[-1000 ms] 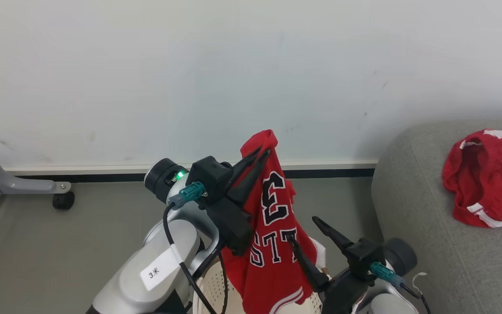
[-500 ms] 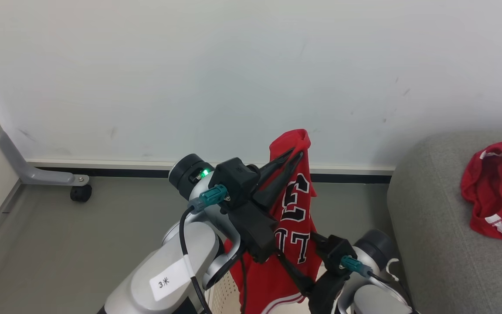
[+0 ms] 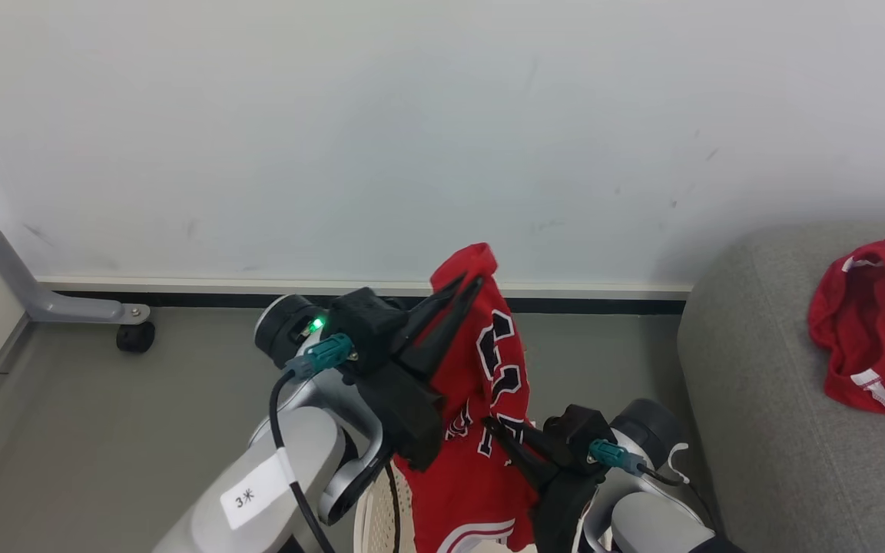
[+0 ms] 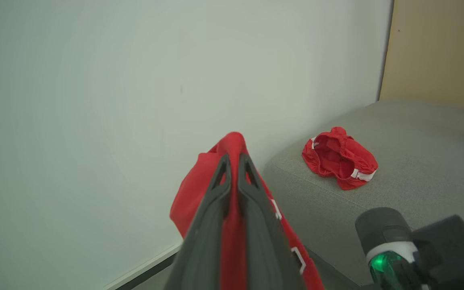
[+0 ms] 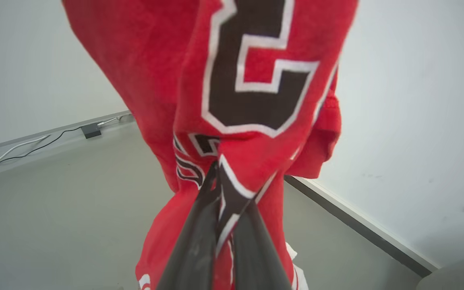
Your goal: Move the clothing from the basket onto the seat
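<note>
A red jersey (image 3: 462, 369) with dark white-edged numerals hangs in the air above the basket (image 3: 376, 513), whose cream perforated wall peeks out at the bottom edge. My left gripper (image 3: 467, 283) is shut on the jersey's top fold; in the left wrist view the red fabric (image 4: 199, 189) is pinched between the left gripper's (image 4: 232, 158) fingers. My right gripper (image 3: 495, 424) is shut on the jersey's middle, and the right wrist view shows the cloth (image 5: 256, 80) bunched at the right gripper's (image 5: 220, 183) tips. A second red garment (image 3: 869, 330) lies crumpled on the grey seat (image 3: 757, 399).
A pale wall with a dark baseboard runs behind. A grey metal leg with a black caster (image 3: 135, 336) stands on the floor at the left. A cable and small box (image 5: 91, 130) lie along the wall. The seat fills the right side.
My right gripper, open a second ago beside the hanging jersey, has moved in and shut on its middle. The head camera shifted; the left grip is unchanged.
</note>
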`<state>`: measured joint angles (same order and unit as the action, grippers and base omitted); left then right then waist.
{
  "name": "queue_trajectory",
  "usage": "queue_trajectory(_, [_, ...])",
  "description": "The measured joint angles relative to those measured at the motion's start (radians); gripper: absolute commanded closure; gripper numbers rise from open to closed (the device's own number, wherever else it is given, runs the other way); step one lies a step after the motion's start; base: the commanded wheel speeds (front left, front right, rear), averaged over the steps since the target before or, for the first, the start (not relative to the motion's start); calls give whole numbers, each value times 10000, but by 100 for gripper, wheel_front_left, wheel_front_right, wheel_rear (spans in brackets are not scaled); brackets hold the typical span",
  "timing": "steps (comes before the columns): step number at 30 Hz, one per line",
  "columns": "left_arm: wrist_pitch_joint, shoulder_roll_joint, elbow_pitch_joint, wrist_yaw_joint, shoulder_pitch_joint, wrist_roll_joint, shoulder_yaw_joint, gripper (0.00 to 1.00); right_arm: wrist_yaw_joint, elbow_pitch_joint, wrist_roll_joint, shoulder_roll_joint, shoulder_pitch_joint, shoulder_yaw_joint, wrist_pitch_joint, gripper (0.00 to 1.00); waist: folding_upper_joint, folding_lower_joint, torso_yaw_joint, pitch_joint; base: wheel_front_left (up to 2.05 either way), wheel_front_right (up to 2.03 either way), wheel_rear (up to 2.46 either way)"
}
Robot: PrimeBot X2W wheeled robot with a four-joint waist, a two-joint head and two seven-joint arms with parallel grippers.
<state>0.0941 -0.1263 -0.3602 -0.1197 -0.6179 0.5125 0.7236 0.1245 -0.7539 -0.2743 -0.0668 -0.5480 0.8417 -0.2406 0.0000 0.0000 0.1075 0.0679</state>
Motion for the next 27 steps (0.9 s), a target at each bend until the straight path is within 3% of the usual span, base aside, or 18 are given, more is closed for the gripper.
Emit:
queue_trajectory(3, [6,-163,-71,155,230,236,-213,100,0,33,-267,-8,1,2,-46,100,0,0,-123,-27,0,0,0])
queue_trajectory(5, [33,-230,-146,240,385,357,-328,73,0,117,-453,-73,2,-27,-75,100,0,0,-214,-44,0,0,0])
queue_trajectory(7, [82,-307,-201,326,564,384,-420,15,0,261,-566,-192,7,-94,-75,100,0,0,-311,-60,0,0,0])
queue_trajectory(8, [150,-337,-245,337,663,422,-474,0,0,347,-631,-267,7,-161,-75,100,0,0,-365,-66,0,0,0])
queue_trajectory(17, [696,-669,-581,769,1545,587,-997,0,0,1459,-1174,-1062,9,-941,-84,100,1,0,-1024,-82,0,0,0])
queue_trajectory(27, [1076,-694,-483,754,2510,581,-706,0,-115,2633,-1227,-1967,23,-1735,-86,100,0,0,-1886,-92,0,0,0])
